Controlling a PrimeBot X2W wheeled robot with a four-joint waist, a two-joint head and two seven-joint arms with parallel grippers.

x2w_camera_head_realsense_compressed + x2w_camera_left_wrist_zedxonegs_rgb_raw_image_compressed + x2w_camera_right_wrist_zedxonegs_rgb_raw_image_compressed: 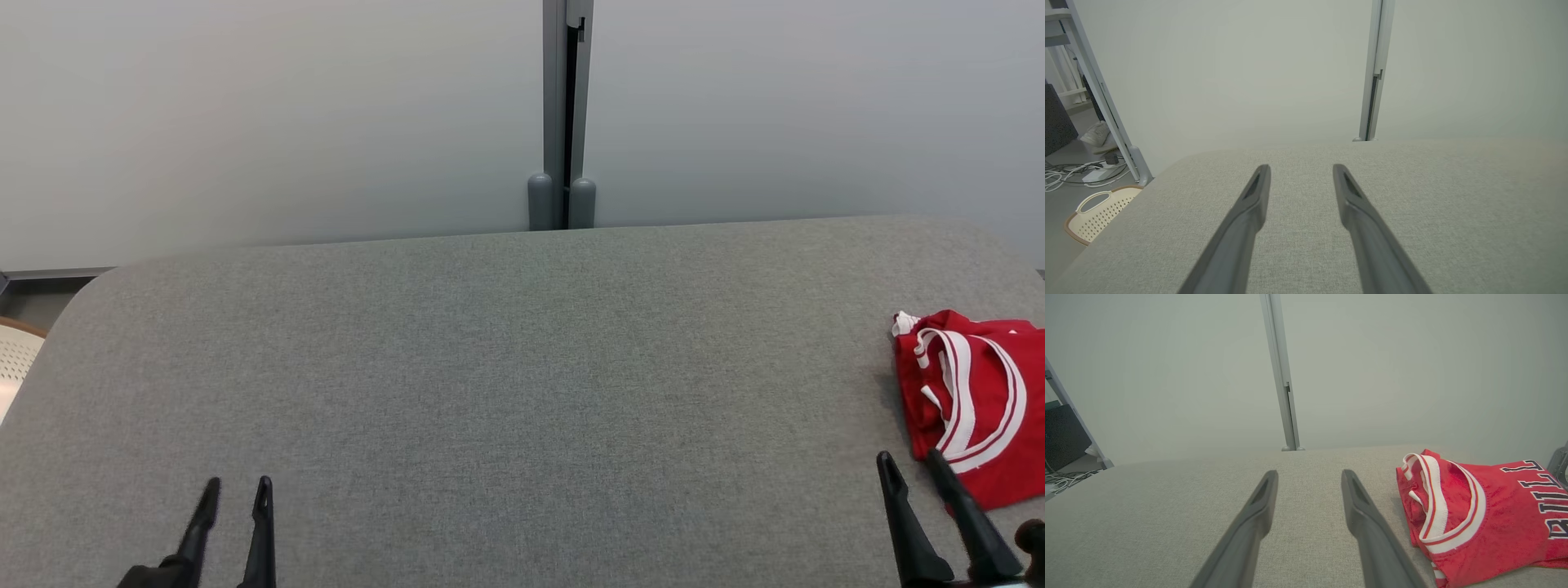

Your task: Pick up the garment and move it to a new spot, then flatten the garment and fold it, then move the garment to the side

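The red garment (pixel 976 392) lies folded at the tabletop's (pixel 522 367) right edge, its white-trimmed openings facing the middle; it is cropped, so I cannot tell its long axis. The right wrist view adds dark lettering on it, and the left wrist view shows a cream basket (pixel 1098 212) off the far left corner. The left gripper (pixel 237 485) and right gripper (pixel 909 457) hover at the near edge, fingers apart and empty.

The garment (pixel 971 400) lies at the right edge of the table (pixel 522 367), with the right gripper (pixel 910 459) just beside it on the near side and the left gripper (pixel 237 483) over the near left. Behind the table's middle stands a post (pixel 563 114) between 2 panels (pixel 245 122); a basket (pixel 1098 212) sits off its left corner.
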